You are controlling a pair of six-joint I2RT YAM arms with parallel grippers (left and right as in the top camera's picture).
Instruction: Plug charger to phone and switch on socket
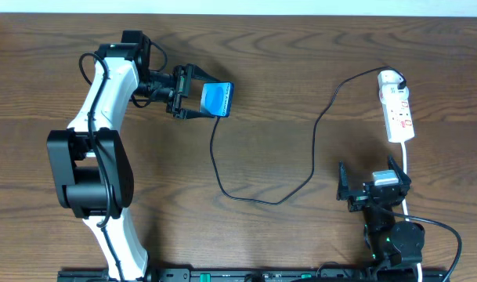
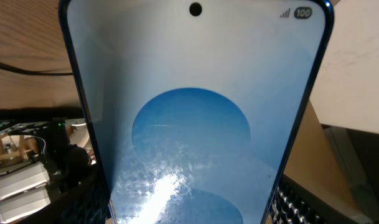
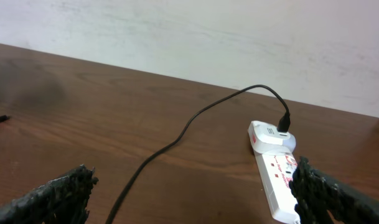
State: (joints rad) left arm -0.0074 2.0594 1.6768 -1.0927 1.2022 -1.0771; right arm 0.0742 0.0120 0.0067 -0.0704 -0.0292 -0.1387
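Gripping the phone (image 1: 220, 99) at the table's left, my left gripper (image 1: 199, 99) is clamped on one end. The charger (image 1: 315, 149) runs from its adapter in the socket (image 1: 400, 117) to the phone's edge — seemingly plugged, though I cannot confirm. My right gripper (image 3: 192, 173), jaws apart, hovers near the socket — the switch, I judge, remains.
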